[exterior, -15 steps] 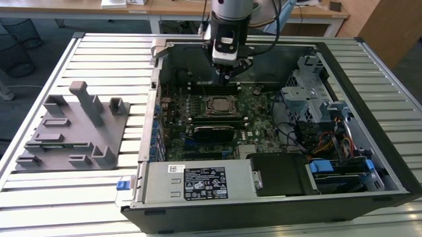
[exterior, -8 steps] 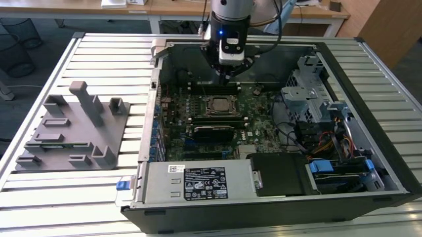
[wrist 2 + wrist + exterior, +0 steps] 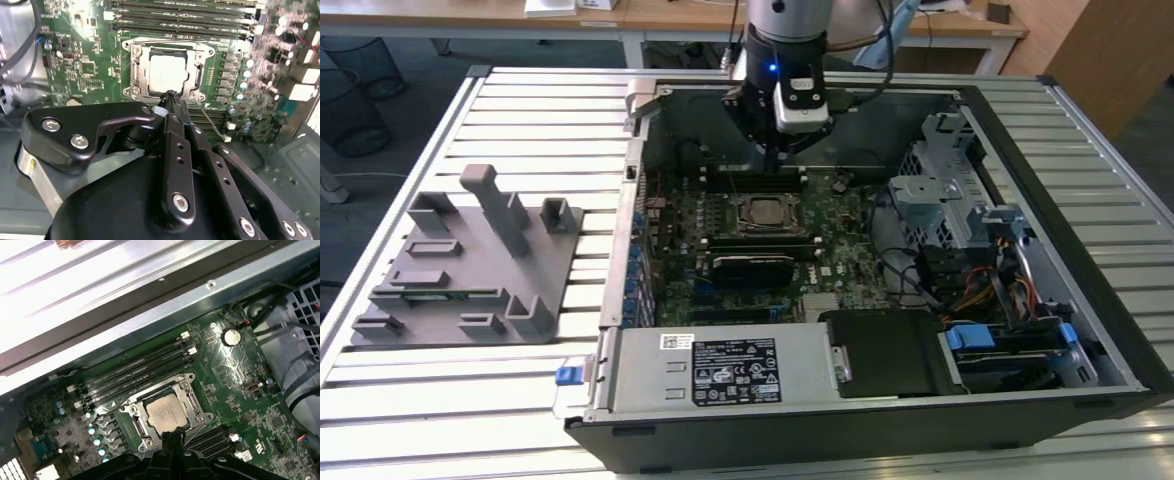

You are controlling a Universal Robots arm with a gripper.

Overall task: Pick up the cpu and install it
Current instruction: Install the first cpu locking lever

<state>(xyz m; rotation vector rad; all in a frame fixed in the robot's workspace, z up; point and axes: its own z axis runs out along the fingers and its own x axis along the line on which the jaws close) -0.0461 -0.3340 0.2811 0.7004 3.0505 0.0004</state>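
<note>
An open computer case (image 3: 881, 400) lies on its side on the slatted tabletop (image 3: 520, 110), with a grey plastic fixture (image 3: 474, 265) on the exterior view's left. Inside it, the green motherboard (image 3: 80, 65) carries the metal-framed socket (image 3: 167, 412). The cpu (image 3: 167, 72) lies flat in that socket, silver top upward; being square, it has no long axis. The hand (image 3: 170, 97) hovers just above it, fingers together, gripping nothing.

One cpu (image 3: 169, 74) sat in one socket (image 3: 167, 412). One gripper (image 3: 170, 97), one open computer case (image 3: 1067, 160), one grey fixture tray (image 3: 440, 270).
</note>
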